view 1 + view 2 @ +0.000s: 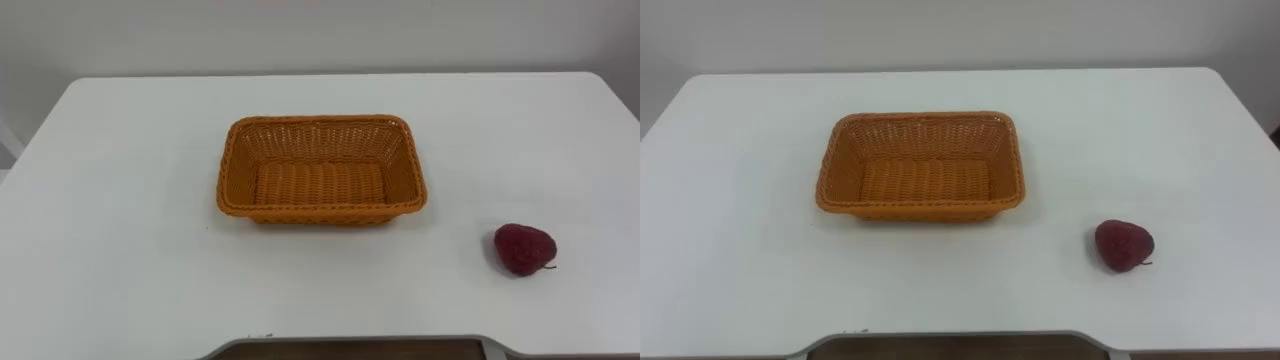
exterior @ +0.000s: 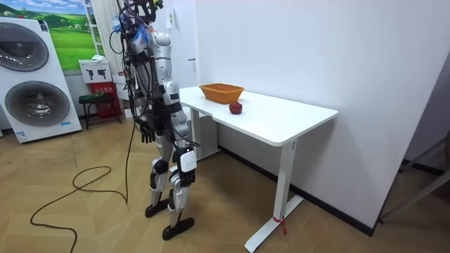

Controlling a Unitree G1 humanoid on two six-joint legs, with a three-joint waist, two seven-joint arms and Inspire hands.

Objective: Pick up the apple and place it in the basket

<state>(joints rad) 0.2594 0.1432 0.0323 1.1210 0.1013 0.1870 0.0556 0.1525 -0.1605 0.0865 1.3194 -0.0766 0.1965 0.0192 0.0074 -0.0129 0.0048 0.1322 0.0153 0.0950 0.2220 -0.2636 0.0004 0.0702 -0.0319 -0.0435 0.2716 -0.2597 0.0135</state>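
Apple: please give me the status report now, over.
Right robot hand hanging low beside the body, off the table. Apple on the table, right of the basket, apart from it. Nothing between them.

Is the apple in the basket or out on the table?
Out: the apple lies on the white table, apart from the basket, to its right; the basket holds nothing.

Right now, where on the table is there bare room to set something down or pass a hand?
Bare: the table left of the wicker basket, the strip behind it, the near edge in front, and the gap between basket and apple. The basket is empty. Tightest: the right front, by the apple.
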